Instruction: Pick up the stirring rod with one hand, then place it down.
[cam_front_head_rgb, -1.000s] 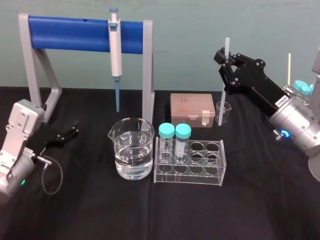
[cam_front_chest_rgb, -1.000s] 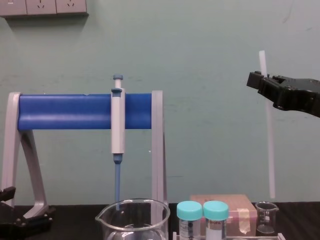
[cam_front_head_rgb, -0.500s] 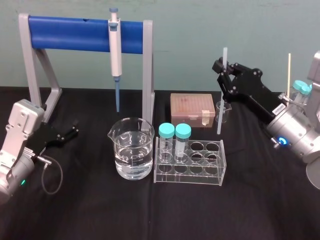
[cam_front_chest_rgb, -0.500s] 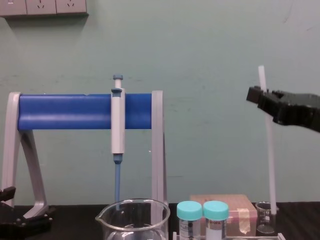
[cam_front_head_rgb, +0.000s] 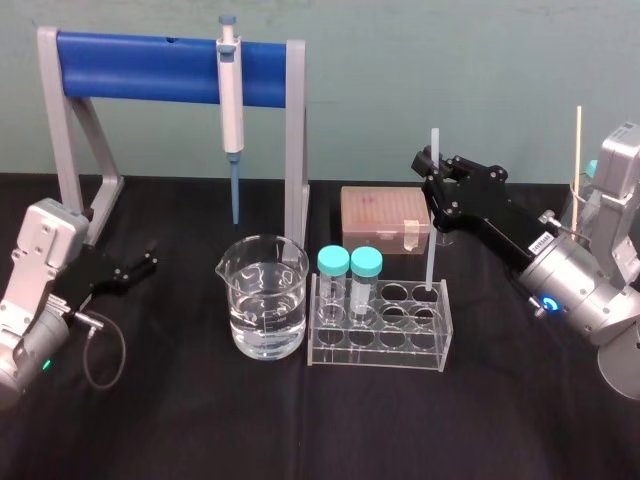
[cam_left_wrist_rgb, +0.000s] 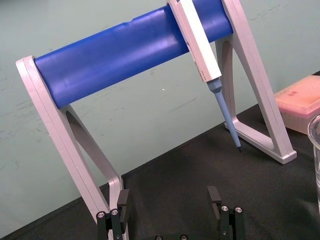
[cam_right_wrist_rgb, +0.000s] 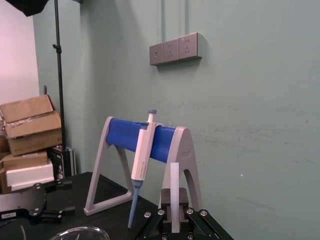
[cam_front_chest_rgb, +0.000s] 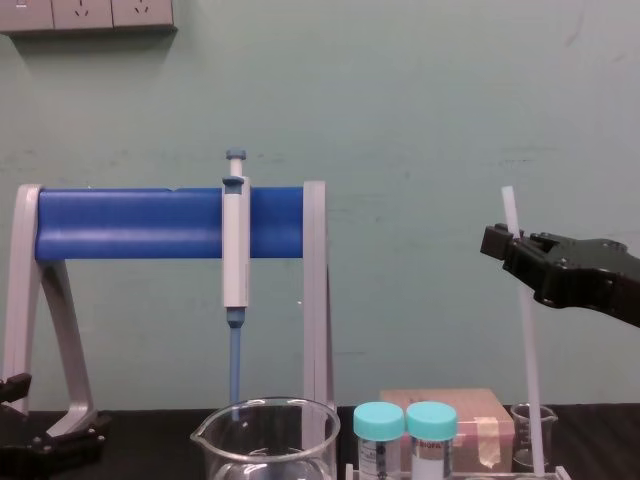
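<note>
Since a second ago, the right gripper (cam_front_head_rgb: 433, 175) has come down and in toward the tabletop's middle, carrying the thin white translucent stirring rod (cam_front_head_rgb: 431, 240). The rod's lower tip hung over the small glass beaker (cam_front_chest_rgb: 546, 440) then. Now it sits at the back right well of the clear acrylic tube rack (cam_front_head_rgb: 378, 335). Fingers pinch the rod high on its length; rod near upright.

Near to far:
- Left gripper (cam_left_wrist_rgb: 167, 202) is parked low by the black tabletop's (cam_front_head_rgb: 300, 430) left edge, fingers spread, nothing between them.
- Mid-tabletop: a large glass beaker of water (cam_front_head_rgb: 263, 310), then the rack with two teal-capped tubes (cam_front_head_rgb: 334, 262) in its left wells.
- Behind the rack: a pink lidded box (cam_front_head_rgb: 385, 215).
- Along the back edge: a grey stand with a blue bar (cam_front_head_rgb: 150, 65), with a grey-white pipette with blue tip (cam_front_head_rgb: 230, 95) hanging from it.

Step in hand, as I judge it: the set-down. I cannot tell whether the tip is inside the well or just behind it. I'd lower straight and slowly until the tip bears on something, then ease the fingers apart. The rod is tall and will likely lean on the well's rim. I'd back out away from the rod, not sideways, since the rack looks light.

Writing: a small white label (cam_front_head_rgb: 540, 241) on the right arm, print too small to read. Nothing else legible.
</note>
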